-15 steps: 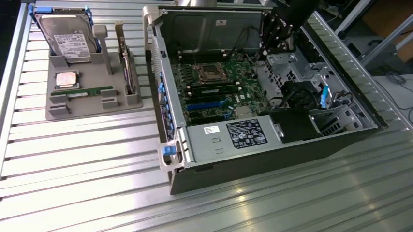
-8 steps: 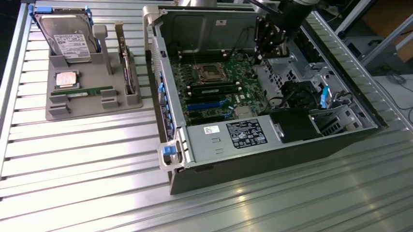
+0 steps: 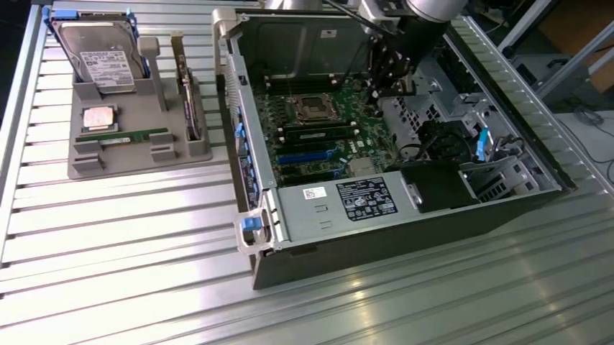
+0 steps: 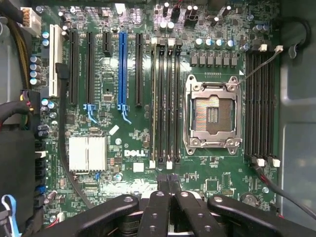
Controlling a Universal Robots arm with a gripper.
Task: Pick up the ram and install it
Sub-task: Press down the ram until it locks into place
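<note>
A ram (image 3: 123,134) stands on its long side near the holder tray's (image 3: 96,169) front edge, long axis along that edge (processor just behind it). The gripper (image 4: 168,186) hangs well apart, inside the computer case (image 3: 384,237) over the motherboard's memory slots (image 4: 165,98), jaws drawn together; anything pinched between them I cannot tell.

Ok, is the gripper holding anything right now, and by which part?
Nothing seems held: the gripper is shut above the motherboard, nothing visible between its fingers. One ram lies in the gray holder.
</note>
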